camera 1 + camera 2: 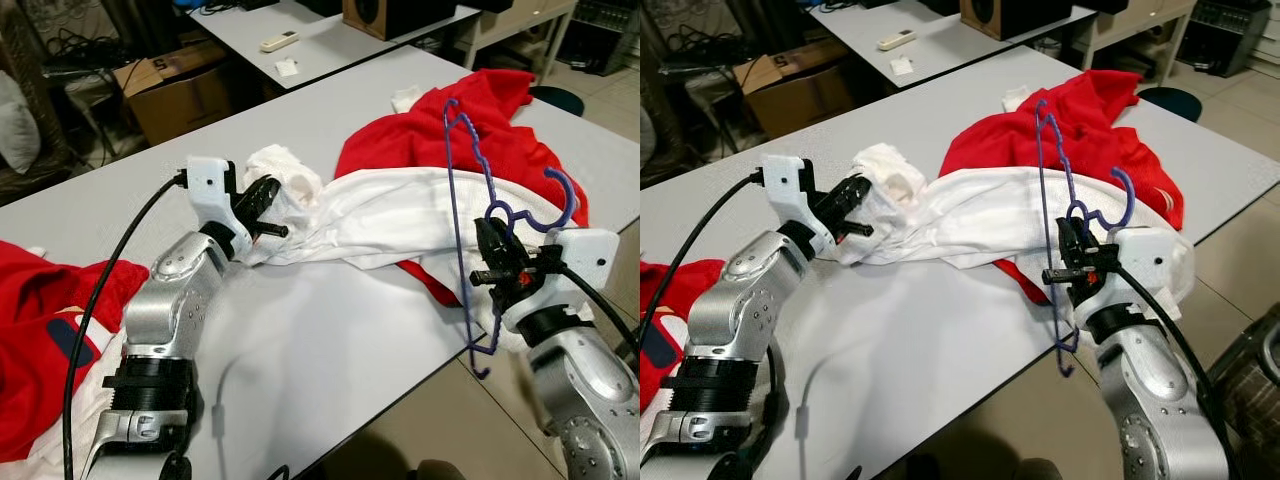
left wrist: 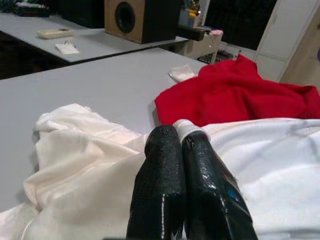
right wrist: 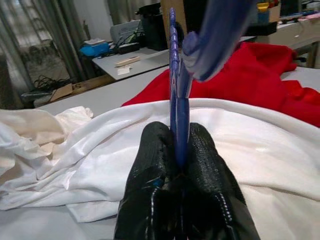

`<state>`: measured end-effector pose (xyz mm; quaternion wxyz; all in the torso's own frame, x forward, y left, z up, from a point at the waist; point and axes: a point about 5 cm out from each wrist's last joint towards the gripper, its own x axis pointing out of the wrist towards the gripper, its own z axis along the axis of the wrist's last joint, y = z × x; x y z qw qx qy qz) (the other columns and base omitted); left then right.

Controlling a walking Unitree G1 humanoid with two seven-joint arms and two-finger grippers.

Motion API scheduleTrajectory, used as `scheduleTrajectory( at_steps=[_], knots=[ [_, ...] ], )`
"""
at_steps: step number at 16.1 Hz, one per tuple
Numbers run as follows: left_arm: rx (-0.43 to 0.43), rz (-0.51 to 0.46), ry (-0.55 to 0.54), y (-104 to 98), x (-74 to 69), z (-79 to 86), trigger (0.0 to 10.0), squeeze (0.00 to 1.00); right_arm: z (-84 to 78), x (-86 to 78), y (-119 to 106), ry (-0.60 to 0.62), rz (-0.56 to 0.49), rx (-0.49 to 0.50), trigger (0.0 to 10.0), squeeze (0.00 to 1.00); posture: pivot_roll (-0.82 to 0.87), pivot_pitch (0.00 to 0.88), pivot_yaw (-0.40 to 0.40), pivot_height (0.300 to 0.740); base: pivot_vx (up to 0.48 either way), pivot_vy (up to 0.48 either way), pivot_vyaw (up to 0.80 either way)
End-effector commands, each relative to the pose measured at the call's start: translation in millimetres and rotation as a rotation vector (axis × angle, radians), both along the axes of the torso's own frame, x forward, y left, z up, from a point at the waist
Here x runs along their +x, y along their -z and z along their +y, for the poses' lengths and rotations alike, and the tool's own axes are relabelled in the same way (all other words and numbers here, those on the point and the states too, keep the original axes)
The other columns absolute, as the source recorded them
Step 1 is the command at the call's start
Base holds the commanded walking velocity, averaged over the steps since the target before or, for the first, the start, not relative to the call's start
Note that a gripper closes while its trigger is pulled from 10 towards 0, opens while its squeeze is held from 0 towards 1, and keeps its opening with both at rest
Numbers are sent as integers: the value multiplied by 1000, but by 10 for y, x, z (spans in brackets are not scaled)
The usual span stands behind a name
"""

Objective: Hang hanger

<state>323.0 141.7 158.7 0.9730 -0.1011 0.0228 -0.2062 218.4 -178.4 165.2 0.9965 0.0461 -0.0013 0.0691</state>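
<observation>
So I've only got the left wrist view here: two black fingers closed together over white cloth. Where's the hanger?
Observer: The blue hanger is in the right gripper, shut on it near the hook, over the table's near edge.
Operator: Is it inside any garment?
Observer: No, its frame stands bare in front of the white garment and the red garment.
Operator: And the left gripper?
Observer: The left gripper sits at the bunched end of the white garment; it pinches the fabric.
</observation>
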Motion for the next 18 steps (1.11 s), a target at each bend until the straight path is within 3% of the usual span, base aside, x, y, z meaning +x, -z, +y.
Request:
scheduleTrajectory(
  at_steps=[1,8,18],
  knots=[
    [10,-31,-2,-67,-13,-11,10000,0,48,-5,-31,-8,-13,0,10000,0,-220,0,141,740,0,0,0],
    [-43,-105,47,-292,-94,-192,10000,0,14,26,-169,4,-64,-37,10000,0,-218,0,126,740,-252,0,0],
    [-37,-97,62,-295,-162,-201,10000,0,52,41,-186,-23,-72,-47,10000,0,-204,0,114,740,-288,0,0]
  ],
)
